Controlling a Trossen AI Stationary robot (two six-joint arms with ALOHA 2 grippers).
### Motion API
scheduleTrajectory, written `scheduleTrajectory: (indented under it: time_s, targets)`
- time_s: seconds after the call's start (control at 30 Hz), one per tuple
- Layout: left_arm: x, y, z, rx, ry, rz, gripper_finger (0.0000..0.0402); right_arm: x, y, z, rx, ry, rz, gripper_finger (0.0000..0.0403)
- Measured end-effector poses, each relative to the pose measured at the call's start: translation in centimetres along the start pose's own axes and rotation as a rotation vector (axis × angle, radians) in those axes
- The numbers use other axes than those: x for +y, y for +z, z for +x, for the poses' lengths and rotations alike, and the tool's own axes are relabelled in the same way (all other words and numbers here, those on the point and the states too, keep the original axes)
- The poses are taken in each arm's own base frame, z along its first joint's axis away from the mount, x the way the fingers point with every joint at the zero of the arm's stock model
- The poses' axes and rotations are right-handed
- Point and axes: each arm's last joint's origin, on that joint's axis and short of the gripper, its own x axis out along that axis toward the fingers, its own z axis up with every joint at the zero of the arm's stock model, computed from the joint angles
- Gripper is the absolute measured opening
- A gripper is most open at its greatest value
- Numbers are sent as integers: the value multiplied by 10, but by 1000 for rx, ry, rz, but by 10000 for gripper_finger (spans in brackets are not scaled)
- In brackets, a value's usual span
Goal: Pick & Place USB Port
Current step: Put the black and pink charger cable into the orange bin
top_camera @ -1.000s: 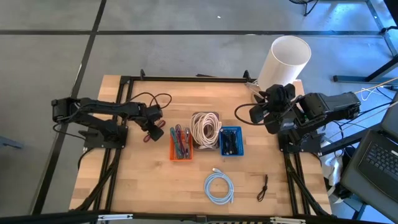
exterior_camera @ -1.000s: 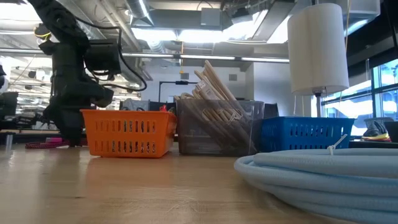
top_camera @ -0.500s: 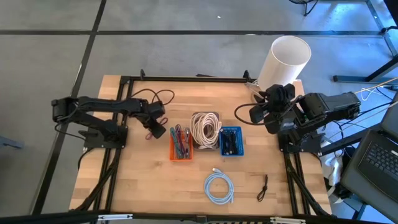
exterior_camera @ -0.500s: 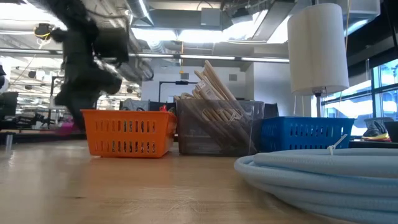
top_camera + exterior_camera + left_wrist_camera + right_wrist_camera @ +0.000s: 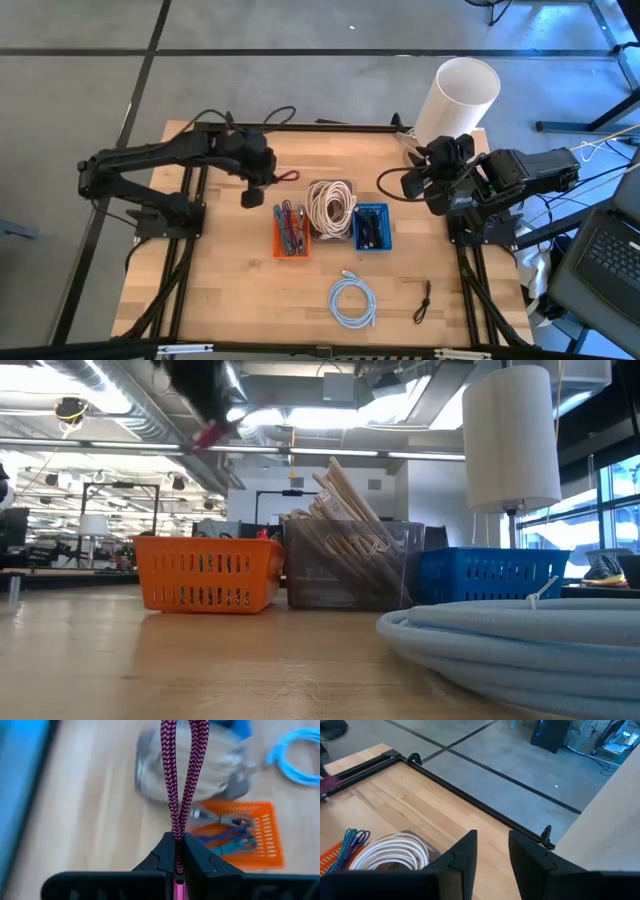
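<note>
Pink braided cable (image 5: 181, 780) is clamped in the left gripper (image 5: 178, 851) at upper-centre frame; the right gripper (image 5: 491, 851) is parted, empty.

On the wooden table (image 5: 200, 660), an orange basket (image 5: 208, 572), a clear bin (image 5: 345, 565) holding pale coiled cable, and a blue basket (image 5: 490, 577) are lined up side by side. A light blue coiled cable (image 5: 520, 640) is seen nearest the camera. A white cylinder (image 5: 510, 435) is raised behind the blue basket. A blurred dark gripper (image 5: 205, 385) with a pink cable (image 5: 212, 435) is seen high above the orange basket.
</note>
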Motion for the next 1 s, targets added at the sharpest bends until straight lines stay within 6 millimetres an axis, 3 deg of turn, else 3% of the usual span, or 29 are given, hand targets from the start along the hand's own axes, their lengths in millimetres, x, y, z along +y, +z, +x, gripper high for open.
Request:
scheduleTrajectory:
  time_s: [0.13,0.27,0.4,0.63,0.8,1.0]
  targets:
    - [-6,26,-26,-101,42,273,8,0,0,0,-1,2,4,113]
    - [-12,43,-32,-60,89,492,8,1,1,0,-4,7,13,113]
    - [-24,55,-9,141,86,743,8,1,1,0,-5,10,17,113]
    - [-39,61,49,543,188,1235,7,2,1,0,-5,11,19,113]
    - [-60,60,74,597,108,1411,7,1,0,0,-2,6,9,113]
    - [-89,57,87,570,53,1487,7,-1,0,0,4,-4,-11,113]
